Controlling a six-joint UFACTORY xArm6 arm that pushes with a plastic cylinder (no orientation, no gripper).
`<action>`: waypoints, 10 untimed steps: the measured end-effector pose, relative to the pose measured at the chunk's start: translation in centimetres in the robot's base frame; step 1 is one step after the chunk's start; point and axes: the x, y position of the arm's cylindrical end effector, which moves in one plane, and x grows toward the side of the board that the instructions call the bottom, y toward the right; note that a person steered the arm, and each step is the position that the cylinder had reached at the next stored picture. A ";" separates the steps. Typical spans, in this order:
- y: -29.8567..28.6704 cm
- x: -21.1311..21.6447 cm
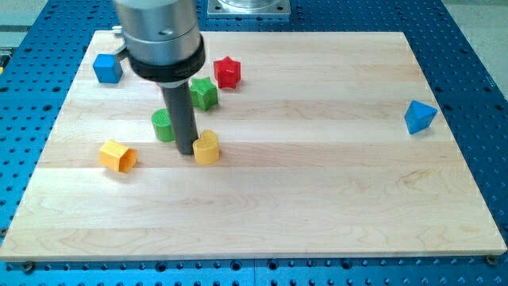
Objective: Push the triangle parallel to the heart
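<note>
The blue triangle (419, 117) lies near the board's right edge, alone. The yellow heart (206, 148) lies left of centre. My tip (186, 151) stands on the board right against the heart's left side, between it and a green cylinder (163, 125). The rod rises from there to the arm's silver and black head at the view's top. The triangle is far to the right of my tip, and sits a little higher in the view than the heart.
A green star (204, 93) and a red star (227, 71) lie above the heart. A blue cube (107, 68) sits at the top left. A yellow hexagonal block (117, 156) lies at the left. The wooden board (317, 199) rests on a blue perforated table.
</note>
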 end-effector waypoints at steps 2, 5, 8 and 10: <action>3.3 -0.2; 29.9 0.5; 34.4 -5.1; 19.0 -1.5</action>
